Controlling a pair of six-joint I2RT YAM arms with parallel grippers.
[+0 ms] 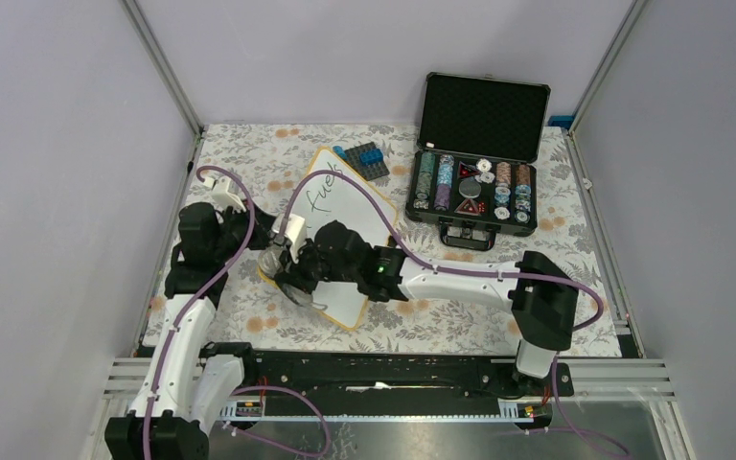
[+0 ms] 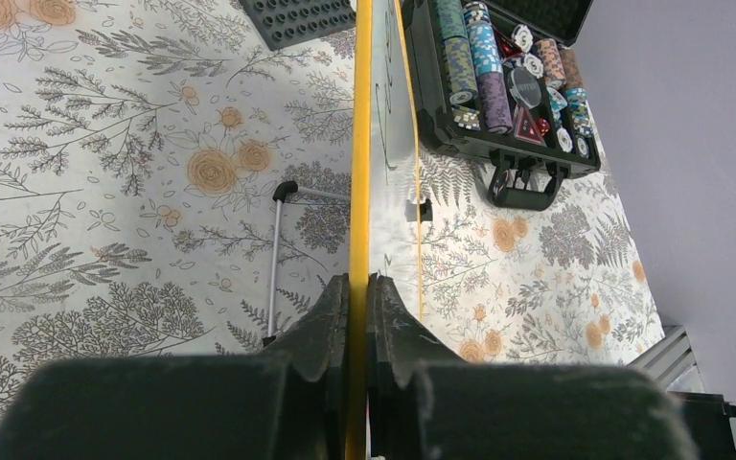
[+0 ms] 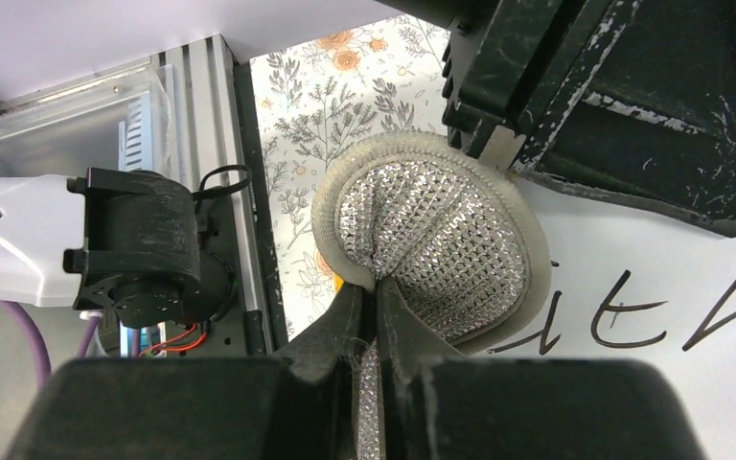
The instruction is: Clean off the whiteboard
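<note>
My left pincer (image 2: 358,283) is clamped on the yellow rim of the whiteboard (image 1: 342,216). The board slants up at centre-left above the floral surface (image 1: 249,158), held at its near-left edge. Black handwriting (image 3: 632,316) shows on its white face. My right pincer (image 3: 376,287) is closed tight on a round silver mesh pad (image 3: 431,240), which is held up at the board just beside the writing. Further right, near the board's far corner, an open black chip case (image 1: 474,182) stands with its lid up.
</note>
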